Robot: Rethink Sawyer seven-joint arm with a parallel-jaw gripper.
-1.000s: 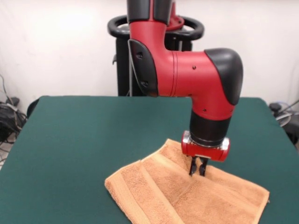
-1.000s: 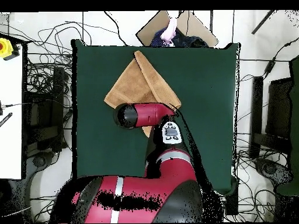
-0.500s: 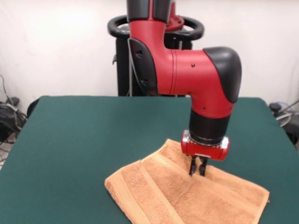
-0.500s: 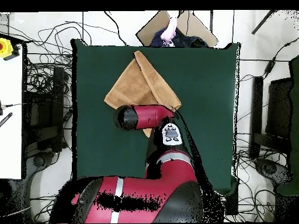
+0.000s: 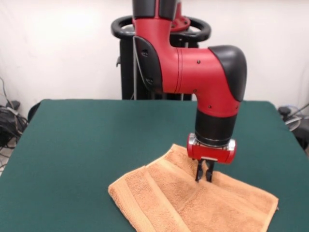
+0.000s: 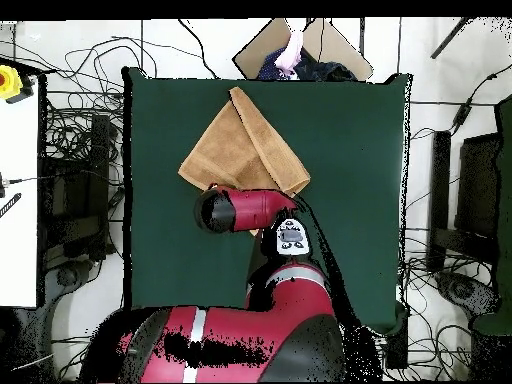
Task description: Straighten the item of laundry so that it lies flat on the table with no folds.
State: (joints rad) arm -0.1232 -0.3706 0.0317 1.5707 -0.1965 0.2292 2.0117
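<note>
The orange-tan towel (image 5: 159, 203) lies on the dark green table (image 5: 91, 140) at its near right part, with one side folded over in a long diagonal fold. My gripper (image 5: 203, 180) points straight down near the towel's far edge. Its fingers are close together and their tips press into the top layer of cloth. In the overhead view the towel (image 6: 240, 135) shows as a folded shape at the upper middle of the table (image 6: 350, 170), and the arm's head (image 6: 225, 210) covers the gripper and the towel's lower corner.
The black pedestal (image 5: 126, 72) stands behind the table's far edge. In the overhead view, cables (image 6: 70, 150) lie on the floor around the table, a cardboard piece (image 6: 325, 45) sits past its top edge, and a white bench (image 6: 18, 200) stands at the left.
The arm's wrist and elbow have shifted slightly, toward the base in the overhead view. The gripper tips stay at the same spot on the towel. The towel has not moved.
</note>
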